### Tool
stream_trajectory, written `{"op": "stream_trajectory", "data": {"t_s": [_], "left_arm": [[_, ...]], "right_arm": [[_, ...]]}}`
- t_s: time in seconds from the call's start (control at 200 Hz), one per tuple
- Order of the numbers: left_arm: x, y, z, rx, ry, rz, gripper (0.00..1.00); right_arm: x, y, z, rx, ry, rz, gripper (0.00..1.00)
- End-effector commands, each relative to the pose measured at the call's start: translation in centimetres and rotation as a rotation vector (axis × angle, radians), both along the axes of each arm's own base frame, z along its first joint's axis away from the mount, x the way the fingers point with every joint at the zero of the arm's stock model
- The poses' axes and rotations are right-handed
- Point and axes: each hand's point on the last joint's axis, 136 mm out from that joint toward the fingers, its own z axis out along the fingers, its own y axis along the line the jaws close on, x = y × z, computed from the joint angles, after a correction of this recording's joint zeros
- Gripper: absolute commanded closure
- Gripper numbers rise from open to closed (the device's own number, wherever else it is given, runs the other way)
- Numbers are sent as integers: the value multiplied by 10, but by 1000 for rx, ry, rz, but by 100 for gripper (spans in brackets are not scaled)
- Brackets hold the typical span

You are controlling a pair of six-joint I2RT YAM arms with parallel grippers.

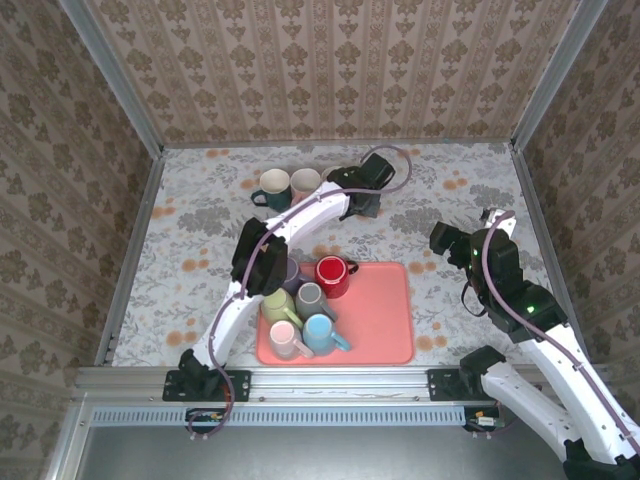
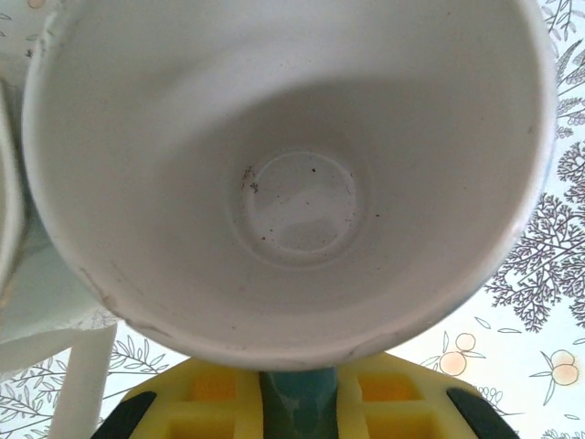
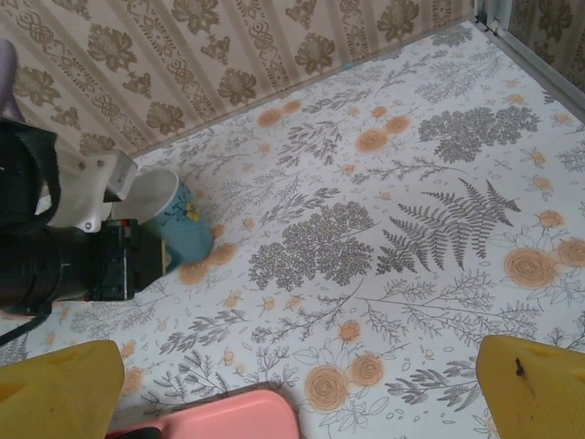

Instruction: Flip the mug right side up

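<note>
Mug (image 1: 305, 183): in the top view it stands near the far edge of the table (image 1: 200, 240), slightly right of the middle. Its pale opening faces the camera, and a pink mug is touching or just beside it on its left. The left gripper (image 1: 338, 190) reaches it from the front. The right gripper (image 1: 445, 240) hangs over the table near the right edge, well apart from both mugs. A pink tray (image 1: 390, 340) lies at the middle of the near edge and carries six mugs in its left half.

Left wrist view: the camera looks straight into the mug (image 2: 292, 183). The inside is white, with dark specks on the bottom. A teal handle (image 2: 297, 402) runs down from the rim and sits between the yellow fingers (image 2: 192, 407) of the left gripper (image 2: 297, 416). Both fingers press against the handle with no gap visible, so the gripper is clamped on it.

Right wrist view: the mug (image 3: 178, 219) is blue-teal outside with a flower print. It is tilted, with the mouth up and to the left, against the black left wrist (image 3: 64, 265). Whether its base touches the table cannot be told. The right gripper (image 3: 292, 366) has its yellow fingers (image 3: 55, 389) spread wide, holding nothing. A corner of the tray (image 3: 228, 416) lies between them.
</note>
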Motion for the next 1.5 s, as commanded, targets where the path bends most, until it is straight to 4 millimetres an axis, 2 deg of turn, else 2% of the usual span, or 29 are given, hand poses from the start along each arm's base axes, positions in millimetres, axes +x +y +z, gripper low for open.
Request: {"op": "stream_trajectory", "data": {"t_s": [0.0, 0.195, 0.24, 0.31, 0.38, 0.51, 0.615, 0.705, 0.815, 0.92, 1.02, 1.18, 1.315, 1.395, 1.5], "left_arm": [[16, -5, 18, -58, -54, 38, 92], [16, 5, 14, -24, -51, 64, 73], [14, 5, 15, -26, -52, 60, 67], [10, 3, 22, -36, -61, 45, 58], [4, 1, 30, -55, -73, 30, 53], [-12, -4, 54, -108, -101, -16, 50], [-28, -6, 80, -148, -127, -62, 50], [-46, -3, 107, -194, -148, -102, 50], [-69, 12, 136, -246, -168, -142, 51], [-95, 39, 158, -266, -183, -184, 51], [-120, 74, 165, -255, -182, -202, 51], [-145, 149, 159, -283, -122, -127, 51], [-156, 208, 156, -298, -122, -29, 51], [-162, 233, 151, -298, -120, 10, 51], [-170, 254, 148, -287, -140, 28, 51]], "right_arm": [[2, 2, 2, 3, -20, 17, 0], [3, 5, 3, 3, -20, 32, 0], [3, 6, 3, 3, -22, 37, 0], [2, 7, 5, 2, -23, 44, 0], [2, 7, 8, 3, -24, 49, 0], [-1, 9, 13, 9, -21, 68, 0], [-2, 20, 20, 13, -25, 139, 0], [-3, 42, 23, 12, -17, 275, 0], [-6, 71, 26, 20, -2, 452, 2], [-10, 96, 26, 20, 7, 610, 6], [-18, 122, 20, 14, 29, 769, 9], [-37, 159, 5, -92, 98, 971, 10], [-57, 199, -10, -186, 153, 1164, 10], [-69, 221, -23, -262, 179, 1277, 11], [-88, 244, -45, -420, 204, 1421, 11]]}}
